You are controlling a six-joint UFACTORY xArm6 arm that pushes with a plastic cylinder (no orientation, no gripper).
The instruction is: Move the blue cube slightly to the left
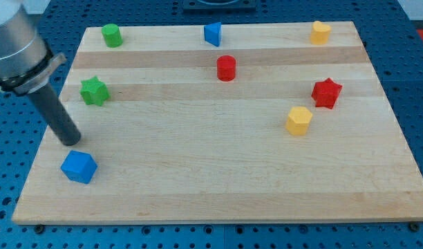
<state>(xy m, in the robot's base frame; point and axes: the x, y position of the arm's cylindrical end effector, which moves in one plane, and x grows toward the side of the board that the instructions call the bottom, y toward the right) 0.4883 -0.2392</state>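
Note:
The blue cube (pixel 79 167) lies on the wooden board (pixel 218 173) near its bottom left corner. My dark rod comes down from the view's top left, and my tip (pixel 68 140) stands on the board just above the cube, slightly to its left. The tip is close to the cube's top edge; I cannot tell whether it touches it.
A green star (pixel 94 90) lies above my tip. A green cylinder (pixel 113 34), a second blue block (pixel 212 33) and a yellow block (pixel 320 32) line the top edge. A red cylinder (pixel 226 68), a red star (pixel 326 93) and another yellow block (pixel 298 120) lie to the right.

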